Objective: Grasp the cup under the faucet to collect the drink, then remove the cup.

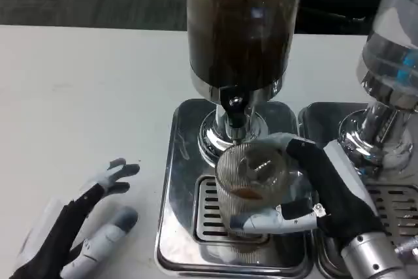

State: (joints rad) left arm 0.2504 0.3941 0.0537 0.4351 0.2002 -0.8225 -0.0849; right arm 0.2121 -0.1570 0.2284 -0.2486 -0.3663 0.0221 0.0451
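Cup [251,187] on tray [171,227], under faucet [234,117], held in right hand [320,191]. Left hand [81,233] open above table [85,96] (left of tray).

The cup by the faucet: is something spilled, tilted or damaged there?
Nothing stands out. The ribbed clear cup is upright in the right hand, over the drip grate, with a little brown drink at its bottom. No spill shows on the steel tray. The left hand is held above the table.
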